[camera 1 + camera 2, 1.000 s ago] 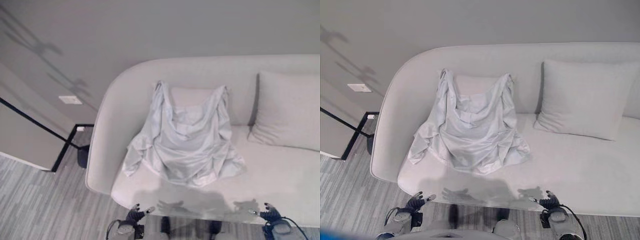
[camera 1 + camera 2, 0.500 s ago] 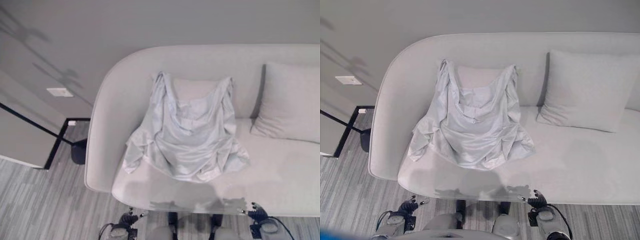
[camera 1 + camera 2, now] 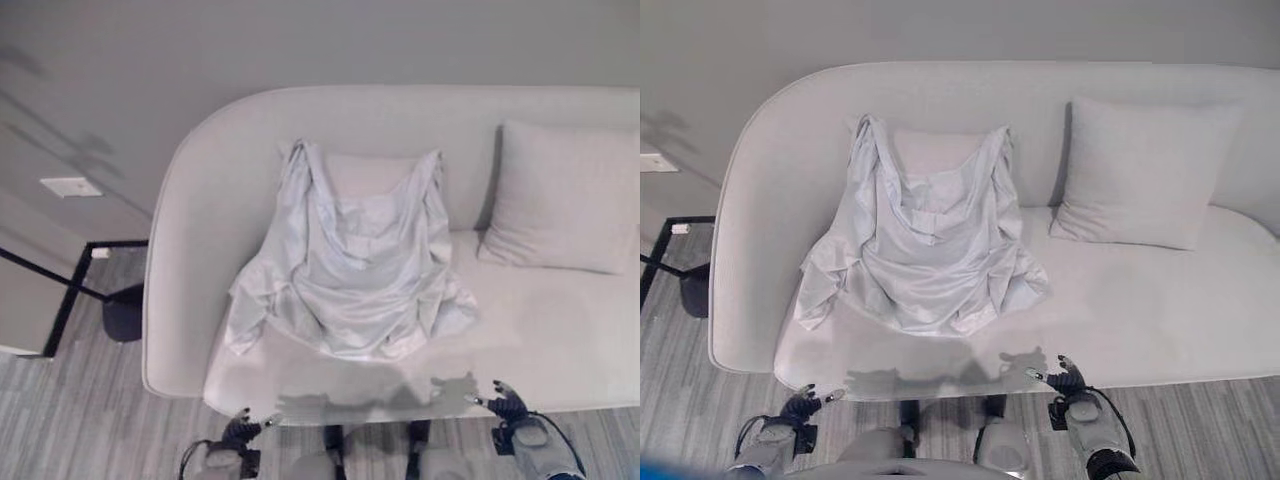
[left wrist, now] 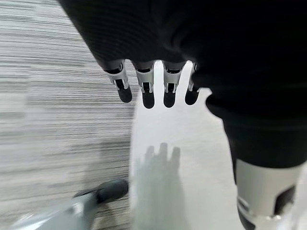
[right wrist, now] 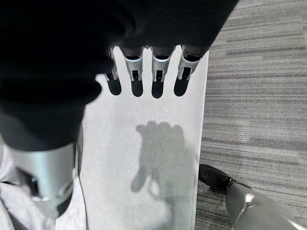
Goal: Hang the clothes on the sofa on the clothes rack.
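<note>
Both hands low at the sofa's (image 3: 180,330) front edge, fingers straight and empty: left hand (image 3: 240,428) near the front left corner, right hand (image 3: 508,405) further right, palms down over the seat. Next: reach forward, pinch the garment (image 3: 350,270) at its shoulders, lift clear. It lies draped over seat and backrest, cushion (image 3: 565,195) beside it. Black rack (image 3: 70,300) beyond the sofa's left end.

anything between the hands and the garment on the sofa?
Nothing visible. The left hand and right hand hover open at the sofa's front edge, with bare seat cushion between them and the pale garment draped over the backrest and seat. The pillow sits off to the right, clear of it.
</note>
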You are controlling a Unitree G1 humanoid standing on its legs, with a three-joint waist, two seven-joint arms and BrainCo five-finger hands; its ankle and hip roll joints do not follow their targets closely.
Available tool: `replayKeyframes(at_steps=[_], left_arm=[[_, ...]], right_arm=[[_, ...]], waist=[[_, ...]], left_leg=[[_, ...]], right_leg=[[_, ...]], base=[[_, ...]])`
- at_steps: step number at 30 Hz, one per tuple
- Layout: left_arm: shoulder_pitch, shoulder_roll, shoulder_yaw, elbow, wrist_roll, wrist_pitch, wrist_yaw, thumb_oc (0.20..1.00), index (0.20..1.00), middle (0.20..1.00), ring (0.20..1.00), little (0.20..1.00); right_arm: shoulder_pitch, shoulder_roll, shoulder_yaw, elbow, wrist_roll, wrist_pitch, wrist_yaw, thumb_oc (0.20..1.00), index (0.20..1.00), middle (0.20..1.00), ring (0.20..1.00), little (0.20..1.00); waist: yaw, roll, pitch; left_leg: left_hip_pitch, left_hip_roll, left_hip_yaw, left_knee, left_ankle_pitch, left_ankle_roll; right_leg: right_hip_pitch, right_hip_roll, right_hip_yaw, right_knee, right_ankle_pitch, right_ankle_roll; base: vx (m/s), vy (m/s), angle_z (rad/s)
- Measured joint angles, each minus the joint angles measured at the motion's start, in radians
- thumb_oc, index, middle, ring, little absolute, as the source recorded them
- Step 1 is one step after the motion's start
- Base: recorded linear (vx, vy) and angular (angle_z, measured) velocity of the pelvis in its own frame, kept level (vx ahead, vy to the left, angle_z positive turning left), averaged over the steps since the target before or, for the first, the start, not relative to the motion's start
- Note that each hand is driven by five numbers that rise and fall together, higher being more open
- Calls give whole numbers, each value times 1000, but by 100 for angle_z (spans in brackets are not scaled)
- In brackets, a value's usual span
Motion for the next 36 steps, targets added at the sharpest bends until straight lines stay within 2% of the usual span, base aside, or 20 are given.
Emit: replayKeyframes(at_steps=[1, 3, 5, 7, 14, 17, 19, 23, 24, 28, 32, 36], left_arm=[[-5, 11, 0, -14, 1, 6, 3, 1000, 1000, 1000, 1000, 1000], [2, 12, 4, -73, 1, 2, 10, 1000, 1000, 1000, 1000, 1000], [25, 8, 3, -155, 5, -9, 12, 1000, 1000, 1000, 1000, 1000], [35, 8, 7, -208, 9, -15, 17, 1000, 1000, 1000, 1000, 1000], [4, 38, 44, -330, 11, -35, 29, 1000, 1000, 1000, 1000, 1000], [-54, 91, 44, -408, 11, -39, 55, 1000, 1000, 1000, 1000, 1000], [-104, 115, 41, -477, 11, -55, 74, 1000, 1000, 1000, 1000, 1000], [-192, 138, 31, -579, 11, -80, 113, 1000, 1000, 1000, 1000, 1000], [-277, 143, 25, -641, 12, -85, 144, 1000, 1000, 1000, 1000, 1000], [-369, 175, 25, -728, 18, -119, 190, 1000, 1000, 1000, 1000, 1000], [-424, 194, 16, -701, 19, -135, 226, 1000, 1000, 1000, 1000, 1000], [-606, 269, -83, -534, 61, -127, 255, 1000, 1000, 1000, 1000, 1000]], right_arm=[[8, 1, -5, -5, 0, 0, -1, 1000, 1000, 1000, 1000, 1000], [37, 0, -21, -26, 0, 3, -8, 1000, 1000, 1000, 1000, 1000], [55, -13, -37, -59, 0, 4, -15, 1000, 1000, 1000, 1000, 1000], [69, -39, -40, -127, -2, 0, -17, 1000, 1000, 1000, 1000, 1000], [-27, -130, -78, -223, -7, -14, -29, 1000, 1000, 1000, 1000, 1000], [-126, -151, -74, -256, -8, -16, -43, 1000, 1000, 1000, 1000, 1000], [-182, -166, -72, -276, -8, -31, -67, 1000, 1000, 1000, 1000, 1000], [-249, -171, -72, -302, -8, -48, -103, 1000, 1000, 1000, 1000, 1000], [-292, -184, -70, -324, -8, -52, -110, 1000, 1000, 1000, 1000, 1000], [-352, -207, -69, -354, -6, -57, -129, 1000, 1000, 1000, 1000, 1000], [-410, -217, -56, -377, 4, -83, -148, 1000, 1000, 1000, 1000, 1000], [-606, -249, 55, -317, 37, -90, -151, 1000, 1000, 1000, 1000, 1000]], waist=[[0, -4, 0], [-1, -7, -1], [-5, 18, -8], [-7, 31, -12], [-17, 29, -12], [-19, 30, -14], [-15, 35, -11], [-1, 47, -1], [2, 60, 13], [4, 78, 45], [1, 78, 50], [0, 76, 70]], left_leg=[[-2, -2, -1, -1, -1, -2], [4, -8, -19, -1, -1, -10], [7, 12, -21, -1, 3, -30], [8, 23, -22, -1, 3, -37], [18, 33, -25, -1, 2, -43], [-25, 33, -28, 0, 10, -45], [-66, 30, -31, 5, 26, -43], [-109, 30, -33, 5, 39, -44], [-128, 28, -43, 5, 47, -44], [-137, 30, -51, 5, 51, -45], [-153, 35, -51, 5, 48, -48], [-217, 36, -54, 5, 70, -53]], right_leg=[[6, -1, 6, -53, 3, 0], [20, -6, 8, -60, 43, 3], [24, 17, 2, -60, 35, -7], [26, 31, -4, -55, 43, -18], [40, 37, -11, -60, 37, -16], [0, 36, -13, -60, 35, -13], [-41, 36, -15, -58, 54, -34], [-83, 37, -16, -57, 67, -41], [-97, 40, -21, -56, 71, -44], [-102, 42, -30, -55, 73, -47], [-118, 46, -30, -56, 71, -44], [-181, 49, -34, -55, 88, -63]], base=[[114, -68, 18], [122, -81, 23], [116, -90, 5], [62, -70, -2], [37, -68, 3], [-68, -46, 2], [-82, -49, 5], [-55, -44, 3], [-30, -41, 15], [-12, -31, 6], [-42, -25, -2], [-53, -16, 2]])
